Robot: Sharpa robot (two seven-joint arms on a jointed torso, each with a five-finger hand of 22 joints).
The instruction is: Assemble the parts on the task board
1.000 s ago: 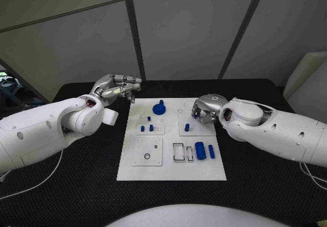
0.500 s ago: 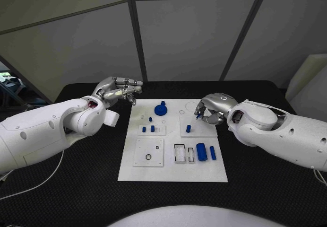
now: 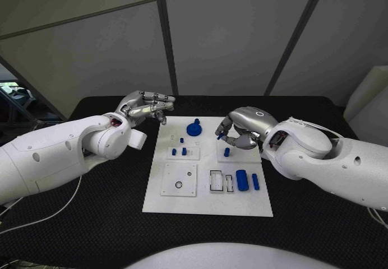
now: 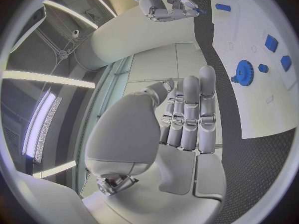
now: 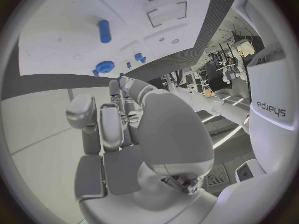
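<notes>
While both hands hover at the far end of the task board [image 3: 207, 204], the right one pinches a small blue part.

Up close, the right hand [image 3: 240, 128] hangs over the board's far right area with its fingers curled in, a small blue peg [image 3: 220, 135] caught at their tips. Just beneath it another peg [image 3: 227, 152] stands upright in a raised white block. At the board's far left corner, the left hand [image 3: 146, 107] holds nothing, its fingers pressed side by side and bent. Between the two hands sits a blue gear [image 3: 194, 128]. Toward the near edge, a thick blue cylinder [image 3: 241, 180] and a thinner blue pin [image 3: 254, 180] lie side by side, beside two rectangular slots.
</notes>
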